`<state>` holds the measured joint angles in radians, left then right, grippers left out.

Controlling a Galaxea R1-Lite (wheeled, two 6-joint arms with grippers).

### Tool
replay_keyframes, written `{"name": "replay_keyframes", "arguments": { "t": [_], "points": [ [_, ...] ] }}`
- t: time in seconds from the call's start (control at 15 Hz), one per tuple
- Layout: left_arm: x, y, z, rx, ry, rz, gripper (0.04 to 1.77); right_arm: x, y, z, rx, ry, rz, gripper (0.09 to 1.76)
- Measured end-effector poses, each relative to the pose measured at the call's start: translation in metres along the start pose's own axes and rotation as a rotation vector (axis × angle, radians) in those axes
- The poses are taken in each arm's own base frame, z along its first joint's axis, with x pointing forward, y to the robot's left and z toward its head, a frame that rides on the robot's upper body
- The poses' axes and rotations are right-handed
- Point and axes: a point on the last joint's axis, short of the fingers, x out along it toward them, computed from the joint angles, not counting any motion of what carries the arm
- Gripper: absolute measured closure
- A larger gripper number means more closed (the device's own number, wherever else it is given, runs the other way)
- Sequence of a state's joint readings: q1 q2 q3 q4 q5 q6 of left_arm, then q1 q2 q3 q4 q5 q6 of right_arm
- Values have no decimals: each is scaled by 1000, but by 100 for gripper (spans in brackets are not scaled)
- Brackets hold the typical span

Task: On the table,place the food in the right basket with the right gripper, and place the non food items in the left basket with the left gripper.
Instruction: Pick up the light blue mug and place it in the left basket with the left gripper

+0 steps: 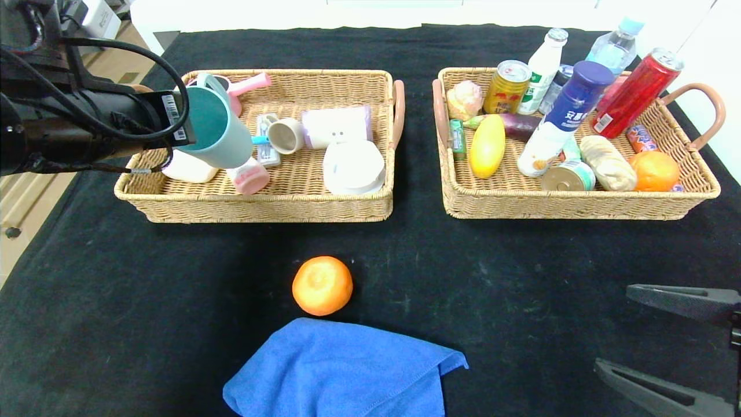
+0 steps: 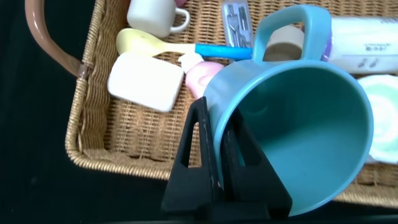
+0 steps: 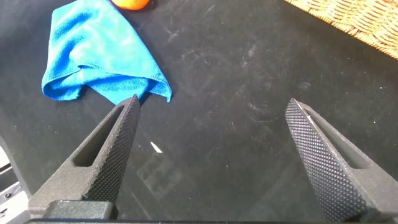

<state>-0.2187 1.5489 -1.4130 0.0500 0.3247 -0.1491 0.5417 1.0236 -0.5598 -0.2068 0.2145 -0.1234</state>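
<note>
Clearly the left claw [image 2: 217, 168] was the one at work: it hung over the near-left part of the left basket [image 1: 260, 202], clamped on the rim of the teal mug [image 1: 217, 127], one finger inside the mouth and one outside, with the mug tipped on its side, its mouth toward the left wrist camera. Below it lay a white block [image 2: 146, 81], a small pink bottle [image 1: 249, 176] and a small cream cup [image 1: 286, 135], so little bare wicker was left there. To do this step well, the claw should probably lower until the mug's body was just above an open patch, then open slowly, since a mug let go tilted and high would likely roll onto its neighbours or against the basket wall. The right claw [image 3: 214, 134] waited low over the black surface [image 1: 521, 278] at the near right, spread wide and holding nothing. On that surface, the orange [image 1: 322, 285] sat near the middle with the blue towel [image 1: 341, 370] just beside it on the near side, both well apart from either basket. The right basket [image 1: 579, 202] already held the blue-capped bottle [image 1: 564, 116] leaning among cans and other food. By my reading, the orange and towel remained to be sorted.
</note>
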Motion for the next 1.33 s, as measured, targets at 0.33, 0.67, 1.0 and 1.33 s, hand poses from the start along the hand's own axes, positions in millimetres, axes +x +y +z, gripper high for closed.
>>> {"name": "replay_keyframes", "arguments": {
  "t": [0.33, 0.67, 1.0, 1.33],
  "points": [
    [22, -6, -2, -5, -22, 6, 163, 0, -1, 0, 1, 0, -3, 14],
    [25, -7, -4, -2, -15, 8, 143, 1, -1, 0, 2, 3, -4, 14],
    [25, -8, -5, 2, -8, 5, 81, 1, -1, 0, 2, 4, -5, 14],
    [15, -7, 2, 24, -29, 0, 47, 1, -1, 0, 2, 4, -4, 14]
  ]
}}
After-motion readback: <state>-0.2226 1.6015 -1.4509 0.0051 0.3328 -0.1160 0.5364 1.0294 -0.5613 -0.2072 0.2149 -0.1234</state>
